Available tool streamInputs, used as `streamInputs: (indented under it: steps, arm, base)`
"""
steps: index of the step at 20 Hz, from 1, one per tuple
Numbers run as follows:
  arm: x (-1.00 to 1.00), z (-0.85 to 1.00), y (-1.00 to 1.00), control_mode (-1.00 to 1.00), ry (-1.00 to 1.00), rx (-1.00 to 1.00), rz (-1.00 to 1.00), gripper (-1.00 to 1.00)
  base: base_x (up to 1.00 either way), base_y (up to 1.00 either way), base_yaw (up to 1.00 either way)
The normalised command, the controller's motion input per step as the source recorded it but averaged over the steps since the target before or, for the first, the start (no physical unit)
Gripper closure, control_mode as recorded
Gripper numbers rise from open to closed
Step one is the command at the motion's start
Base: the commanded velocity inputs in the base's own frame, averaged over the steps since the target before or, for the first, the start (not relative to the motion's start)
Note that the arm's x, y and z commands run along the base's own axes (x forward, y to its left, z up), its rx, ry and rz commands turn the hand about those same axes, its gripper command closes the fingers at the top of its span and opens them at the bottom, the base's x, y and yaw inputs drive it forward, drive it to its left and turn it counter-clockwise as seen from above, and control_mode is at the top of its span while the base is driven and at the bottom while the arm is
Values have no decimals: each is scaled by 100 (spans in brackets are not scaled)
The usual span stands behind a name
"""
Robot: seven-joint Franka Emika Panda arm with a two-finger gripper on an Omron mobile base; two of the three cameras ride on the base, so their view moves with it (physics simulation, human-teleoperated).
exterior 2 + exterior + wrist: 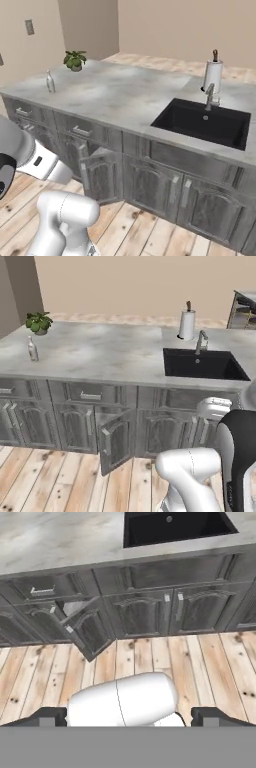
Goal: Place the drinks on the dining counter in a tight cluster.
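1 slim bottle (32, 349) is seen standing upright on the grey marbled tabletop (110, 351), near its left end and just in front of a small potted plant (39, 322); in the right base view the same bottle (50, 81) stands between the plant (75, 60) and the front edge. Its cap colour is too small to tell, and the other 2 drinks cannot be made out. This tabletop sits over grey cabinets and carries a black sink (202, 363) with a faucet (200, 342) and a paper-towel roll (187, 323) behind it, so it is judged not to be the dining counter itself; the bottle would therefore have to be carried elsewhere. 1 cabinet door (116, 438) below the tabletop hangs ajar, swung outward over the wooden floor (45, 476), and could obstruct a close approach by the base. The pincer (130, 716) is held low and well apart from the bottle, aimed at the cabinet fronts and floor, with its 2 dark fingertips (47, 716) spread wide and nothing between them. That posture is judged to suit travel, not grasping: the arm is tucked, and the task appears to be at an early stage, with the bottle not yet approached.
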Motion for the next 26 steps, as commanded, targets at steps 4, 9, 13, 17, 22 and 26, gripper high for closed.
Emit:
streamInputs:
  steps: [4, 9, 13, 17, 22, 26]
  arm:
    - [0, 0, 0, 100, 0, 0, 0, -100]
    - [0, 0, 0, 100, 0, 0, 0, -100]
    - [0, 0, 0, 100, 0, 0, 0, -100]
    - [0, 0, 0, 100, 0, 0, 0, -100]
    - [0, 0, 0, 100, 0, 0, 0, -100]
    - [0, 0, 0, 100, 0, 0, 0, -100]
  base:
    - [27, 26, 10]
    - [29, 36, 12]
    - [65, 63, 18]
    - [100, 88, 18]
    - [100, 69, 16]
    - [100, 17, 12]
